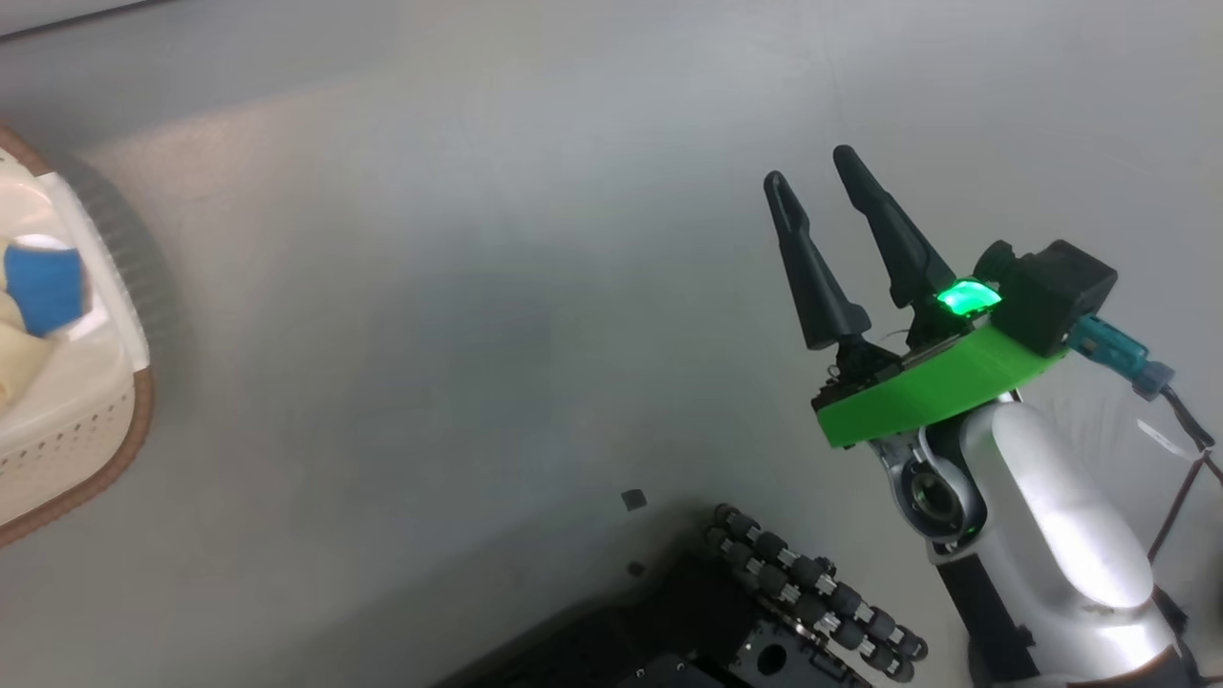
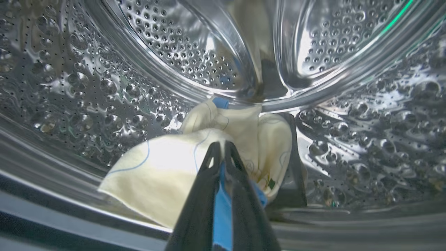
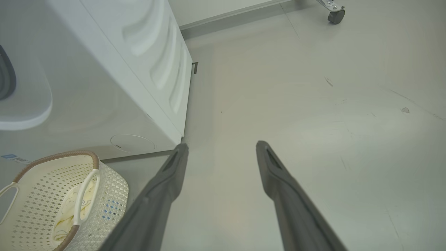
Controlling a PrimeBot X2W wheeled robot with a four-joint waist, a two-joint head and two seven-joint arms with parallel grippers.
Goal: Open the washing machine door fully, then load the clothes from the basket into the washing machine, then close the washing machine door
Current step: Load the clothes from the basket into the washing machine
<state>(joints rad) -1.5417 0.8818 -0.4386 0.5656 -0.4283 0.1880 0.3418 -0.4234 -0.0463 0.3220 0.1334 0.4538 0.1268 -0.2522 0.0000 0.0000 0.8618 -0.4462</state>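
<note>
Standing by the robot's head camera, I see the right hand [image 1: 808,164] raised over the grey floor [image 1: 478,334], its two dark fingers spread apart and nothing between them, parked out of the way, I'd guess, while the other arm works. At the left edge sits the basket [image 1: 67,449], holding one bright blue cloth piece [image 1: 43,287] beside cream fabric [image 1: 19,368], so loading looks unfinished

Looking along the left arm, the left hand [image 2: 223,144] is deep inside the steel drum [image 2: 87,87] of the washing machine, fingers pressed together. A blue strip shows in the seam between them; whether that is pinched cloth I cannot tell. Just beyond the tips lie the clothes [image 2: 163,167], one cream-yellow heap with blue outlines resting on the drum's floor, which is where they belong. Whether it is one garment or two folded together is unclear

From the right arm, the same open, empty right hand [image 3: 222,145] points at bare floor. To its left stands the one white washing machine [image 3: 104,87], and the single basket [image 3: 41,195] sits close against its front, handy for short trips, with one cream garment [image 3: 69,209] inside. One castor [image 3: 336,15] shows far off
</note>
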